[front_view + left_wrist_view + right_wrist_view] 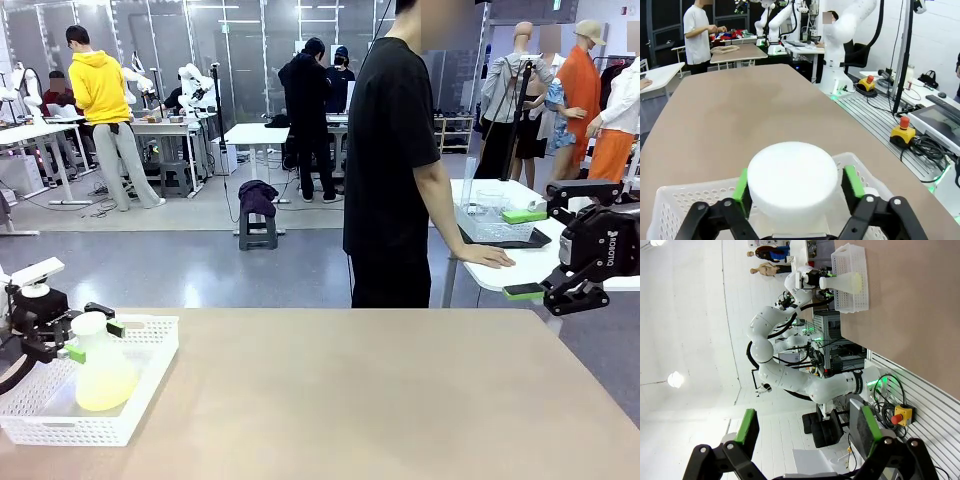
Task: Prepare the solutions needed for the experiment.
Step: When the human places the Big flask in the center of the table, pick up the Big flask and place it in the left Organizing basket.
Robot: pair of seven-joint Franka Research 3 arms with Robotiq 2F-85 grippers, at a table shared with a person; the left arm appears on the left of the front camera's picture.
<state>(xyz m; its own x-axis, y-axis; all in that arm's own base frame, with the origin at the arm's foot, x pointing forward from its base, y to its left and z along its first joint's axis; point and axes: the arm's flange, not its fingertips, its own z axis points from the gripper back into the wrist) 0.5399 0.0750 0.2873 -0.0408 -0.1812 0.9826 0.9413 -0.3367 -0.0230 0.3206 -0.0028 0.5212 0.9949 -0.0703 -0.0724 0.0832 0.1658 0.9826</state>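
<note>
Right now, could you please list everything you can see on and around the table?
Conical flask: one, translucent whitish with a white cap, standing in the basket.
Solution: small amount, pale yellow, in the flask's bottom.
Basket: one, white, perforated, table's left far corner.
Table: one, tan.
Person: one, black shirt, far side, hand on a neighbouring white table.
Left claw: open, green pads either side of the flask's neck.
Right claw: open, holding nothing, above the table's right edge.
</note>
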